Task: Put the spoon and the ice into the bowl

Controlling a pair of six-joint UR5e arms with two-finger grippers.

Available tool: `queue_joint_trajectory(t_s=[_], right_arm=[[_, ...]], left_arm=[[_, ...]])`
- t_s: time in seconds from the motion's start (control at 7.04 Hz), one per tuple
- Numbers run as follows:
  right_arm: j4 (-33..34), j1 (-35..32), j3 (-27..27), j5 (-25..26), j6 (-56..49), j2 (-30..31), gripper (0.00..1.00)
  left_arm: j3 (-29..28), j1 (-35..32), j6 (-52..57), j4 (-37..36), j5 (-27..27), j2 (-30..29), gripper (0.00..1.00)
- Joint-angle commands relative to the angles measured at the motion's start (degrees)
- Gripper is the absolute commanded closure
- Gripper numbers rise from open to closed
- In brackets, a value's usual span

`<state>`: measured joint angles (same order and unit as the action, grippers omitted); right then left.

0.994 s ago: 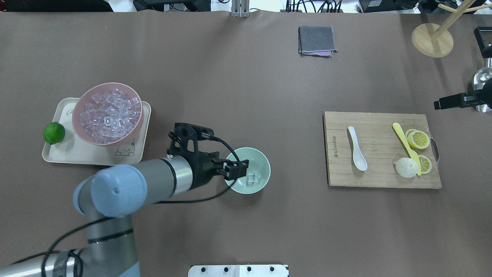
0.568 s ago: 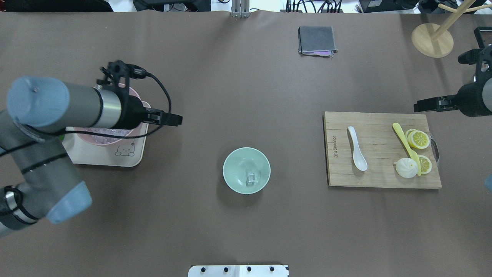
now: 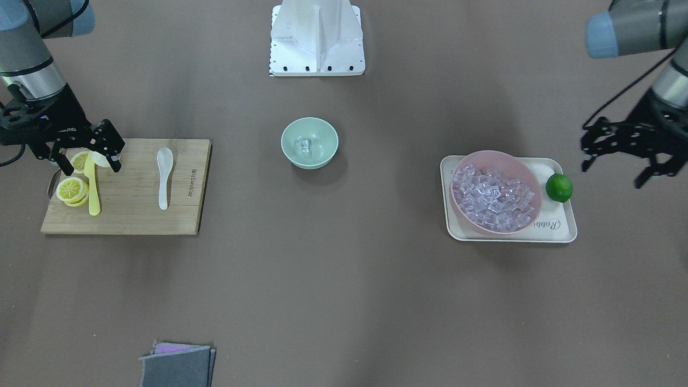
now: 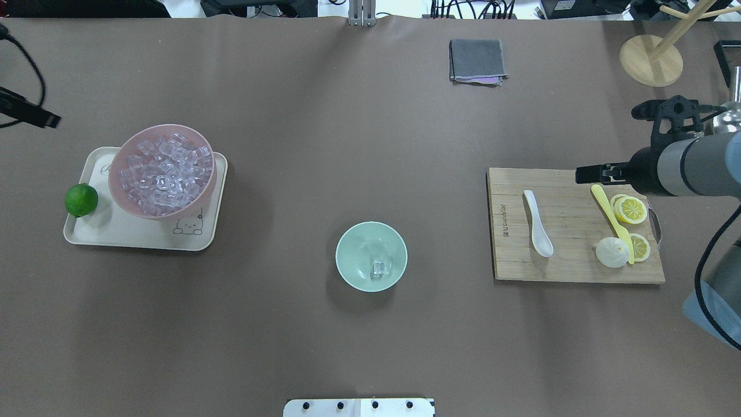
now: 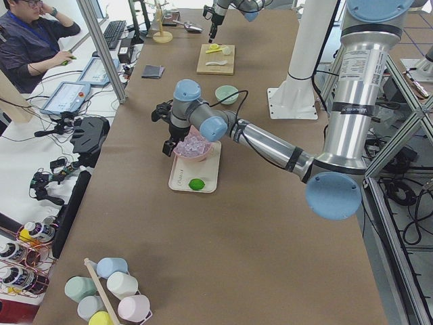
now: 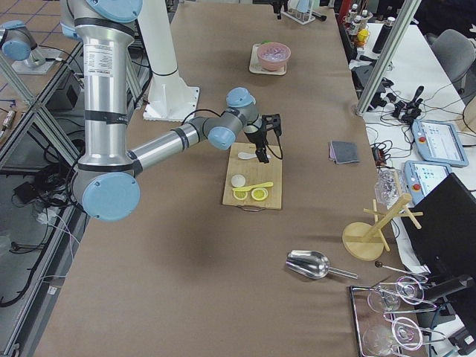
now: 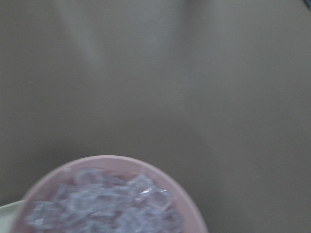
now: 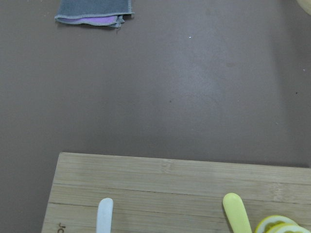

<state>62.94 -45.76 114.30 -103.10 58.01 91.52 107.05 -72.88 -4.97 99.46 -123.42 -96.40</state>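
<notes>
Directions are read from the overhead view, with 12 o'clock pointing away from the robot.

Nearest the robot, the mint-green bowl [image 4: 353, 249] is seen upright on the brown surface [image 4: 370, 145]. One clear cube of ice [image 4: 380, 267] is seen lying inside it, toward 5 o'clock of its middle.

At 3 o'clock of the bowl, well apart, a wooden cutting board [image 4: 573, 260] is laid flat. The white spoon [image 4: 538, 223] is found on the board's 9 o'clock half, scoop toward 6 o'clock and handle toward 12, with nothing touching it. On the 3 o'clock half a yellow knife [image 4: 611, 217] is laid across lemon slices [image 4: 630, 209], its tip beside a small white round item [image 4: 612, 253].

The right end effector [image 3: 88, 158] is held raised above the board's knife side. Its fingers are spread and nothing is gripped between them.

At 10 o'clock of the mint-green bowl a cream tray [image 4: 116, 234] is set. A pink bowl [image 4: 114, 168] heaped with clear cubes is carried on the tray, and a lime [image 4: 81, 200] is placed at the tray's 9 o'clock edge.

The left end effector [image 3: 614, 171] is held in the air out past the lime, at about 10 o'clock of the tray. Its fingers are seen parted and empty.

Farthest off, a folded grey cloth [image 4: 477, 60] is found at 1 o'clock of the mint-green bowl, and a wooden stand [image 4: 650, 60] at the far 2 o'clock corner.
</notes>
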Motion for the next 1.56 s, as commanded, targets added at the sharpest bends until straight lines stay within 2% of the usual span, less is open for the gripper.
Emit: queue_joint_trajectory(t_s=[0.0, 0.14, 0.28, 0.43, 0.57, 0.71, 0.85, 1.42], right_arm=[[0.08, 1.98, -0.31, 0.70, 0.70, -0.47, 0.00], [0.08, 3.47, -0.74, 1.92, 0.70, -0.73, 0.00], [0.08, 5.92, -2.14, 3.94, 1.57, -1.60, 0.00], [0.08, 8.56, -4.33, 7.70, 3.58, -3.44, 0.02], [-0.01, 11.02, -5.92, 10.78, 3.68, -5.02, 0.09], [-0.10, 11.65, -6.54, 11.07, 3.77, -5.12, 0.22], [-0.45, 12.09, -7.59, 11.60, 3.86, -5.30, 0.30], [-0.54, 13.59, -9.01, 12.74, 5.44, -6.53, 0.35]], left_arm=[[-2.96, -14.95, 26.16, -17.66, -0.59, 0.51, 0.02], [-8.38, -16.67, 31.37, -18.33, -0.33, 1.12, 0.02], [-10.70, -19.21, 34.91, -17.65, 0.02, 0.86, 0.02], [-10.20, -19.84, 35.20, -17.46, -0.50, 0.86, 0.02], [-10.11, -19.85, 35.21, -17.46, -0.59, 0.95, 0.02], [-10.02, -19.85, 35.21, -17.46, -0.59, 0.95, 0.02], [-10.02, -19.85, 35.21, -17.46, -0.59, 0.95, 0.02], [-9.84, -19.76, 35.21, -17.46, -0.68, 0.95, 0.02]])
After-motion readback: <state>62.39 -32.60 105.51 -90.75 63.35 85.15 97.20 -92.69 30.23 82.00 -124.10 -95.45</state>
